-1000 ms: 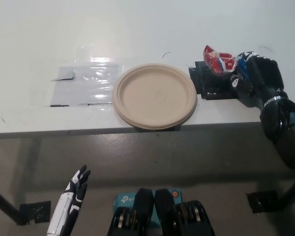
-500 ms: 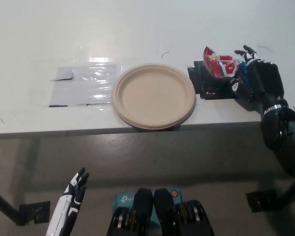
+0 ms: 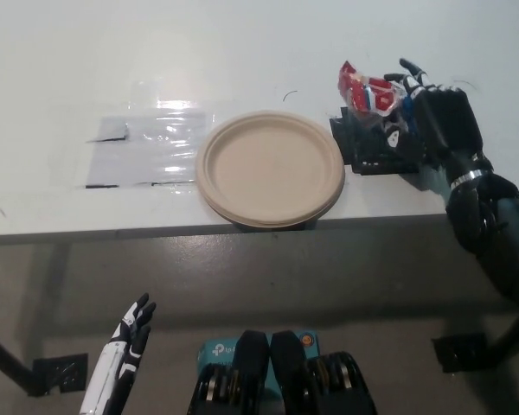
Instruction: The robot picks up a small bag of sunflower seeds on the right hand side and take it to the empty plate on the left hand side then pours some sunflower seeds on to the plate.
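A small red and white bag of sunflower seeds is held up at the right, over a black stand on the white table. My black right hand is shut on the bag from its right side. An empty beige plate sits near the table's front edge, left of the bag. My white left hand rests low at the lower left, below the table edge, with its fingers apart and nothing in it.
A clear plastic sheet lies taped to the table left of the plate. The table's front edge runs across the middle of the view, with grey floor below it.
My right hand has lifted the bag up and to the left, off the black stand. The left hand has barely moved.
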Controlling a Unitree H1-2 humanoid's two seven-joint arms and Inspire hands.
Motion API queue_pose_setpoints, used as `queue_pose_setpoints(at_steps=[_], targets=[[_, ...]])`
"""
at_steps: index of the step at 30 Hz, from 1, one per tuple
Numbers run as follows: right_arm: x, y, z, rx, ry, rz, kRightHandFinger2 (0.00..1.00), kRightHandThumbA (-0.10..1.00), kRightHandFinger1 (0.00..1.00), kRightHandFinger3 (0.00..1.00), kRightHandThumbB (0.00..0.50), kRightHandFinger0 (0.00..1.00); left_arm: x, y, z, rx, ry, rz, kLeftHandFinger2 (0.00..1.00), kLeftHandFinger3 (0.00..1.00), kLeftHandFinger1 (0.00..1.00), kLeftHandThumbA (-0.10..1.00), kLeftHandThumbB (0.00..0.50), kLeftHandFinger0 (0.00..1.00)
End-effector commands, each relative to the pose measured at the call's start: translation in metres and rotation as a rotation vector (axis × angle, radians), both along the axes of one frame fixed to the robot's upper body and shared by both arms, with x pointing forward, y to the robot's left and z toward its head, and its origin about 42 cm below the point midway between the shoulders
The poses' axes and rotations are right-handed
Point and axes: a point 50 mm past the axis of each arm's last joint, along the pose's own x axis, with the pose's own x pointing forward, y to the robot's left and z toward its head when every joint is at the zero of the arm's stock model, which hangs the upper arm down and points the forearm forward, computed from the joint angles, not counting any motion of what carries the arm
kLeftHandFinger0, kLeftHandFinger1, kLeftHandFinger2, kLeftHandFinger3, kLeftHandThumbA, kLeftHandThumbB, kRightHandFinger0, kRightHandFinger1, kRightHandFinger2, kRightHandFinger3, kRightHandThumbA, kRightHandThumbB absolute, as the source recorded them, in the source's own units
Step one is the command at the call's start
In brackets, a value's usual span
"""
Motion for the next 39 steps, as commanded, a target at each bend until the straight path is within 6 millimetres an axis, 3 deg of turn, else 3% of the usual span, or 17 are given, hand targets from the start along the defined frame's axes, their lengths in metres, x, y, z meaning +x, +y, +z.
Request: queue_pose_setpoints(at_steps=[1,5,7,12,18,21,25,29,32,33,36,39], targets=[[0.018,0.008,0.066,-0.009,-0.17,0.067,0.91,-0.1,0.47,0.77,0.168,0.0,0.004,0.003,0.013,0.009,-0.053,-0.009,1.0,1.0,1.0,1.0,0.205,1.0],[0.018,0.011,0.069,-0.019,-0.174,0.075,0.9,-0.1,0.46,0.76,0.184,0.0,0.004,0.004,0.013,0.021,-0.051,-0.009,1.0,1.0,1.0,1.0,0.207,1.0],[0.02,0.012,0.071,-0.022,-0.167,0.072,0.82,-0.1,0.41,0.7,0.187,0.0,0.005,0.005,0.015,0.032,-0.054,-0.007,1.0,1.0,1.0,1.0,0.203,1.0],[0.024,0.017,0.079,-0.041,-0.156,0.085,0.78,-0.1,0.36,0.64,0.175,0.0,0.006,0.005,0.016,0.031,-0.055,-0.011,1.0,1.0,1.0,1.0,0.218,1.0],[0.026,0.029,0.092,-0.09,-0.189,0.107,0.79,-0.1,0.35,0.63,0.177,0.0,0.006,0.004,0.016,0.03,-0.057,-0.01,1.0,1.0,1.0,1.0,0.217,1.0],[0.027,0.038,0.097,-0.133,-0.205,0.131,0.91,-0.1,0.4,0.73,0.179,0.0,0.007,0.005,0.015,0.029,-0.059,-0.012,1.0,1.0,1.0,1.0,0.198,1.0],[0.026,0.048,0.099,-0.168,-0.219,0.161,0.88,-0.1,0.39,0.71,0.188,0.0,0.007,0.005,0.017,0.032,-0.058,-0.013,1.0,1.0,1.0,1.0,0.203,1.0],[0.025,0.058,0.102,-0.216,-0.258,0.197,0.73,-0.1,0.23,0.55,0.194,0.0,0.008,0.004,0.017,0.026,-0.06,-0.015,1.0,1.0,1.0,1.0,0.212,1.0],[0.025,0.064,0.102,-0.24,-0.26,0.214,0.74,-0.1,0.23,0.54,0.156,0.0,0.009,0.005,0.019,0.032,-0.063,-0.016,1.0,1.0,1.0,1.0,0.212,1.0],[0.024,0.067,0.102,-0.252,-0.255,0.228,0.79,-0.1,0.24,0.55,0.147,0.0,0.009,0.005,0.019,0.031,-0.063,-0.016,1.0,1.0,1.0,1.0,0.212,1.0],[0.023,0.071,0.1,-0.29,-0.267,0.247,0.87,-0.1,0.32,0.63,0.175,0.0,0.009,0.005,0.02,0.041,-0.06,-0.016,1.0,1.0,1.0,1.0,0.21,1.0],[0.021,0.077,0.095,-0.369,-0.302,0.266,0.84,-0.1,0.32,0.6,0.243,0.0,0.008,0.005,0.02,0.04,-0.062,-0.018,1.0,1.0,1.0,1.0,0.201,1.0]])
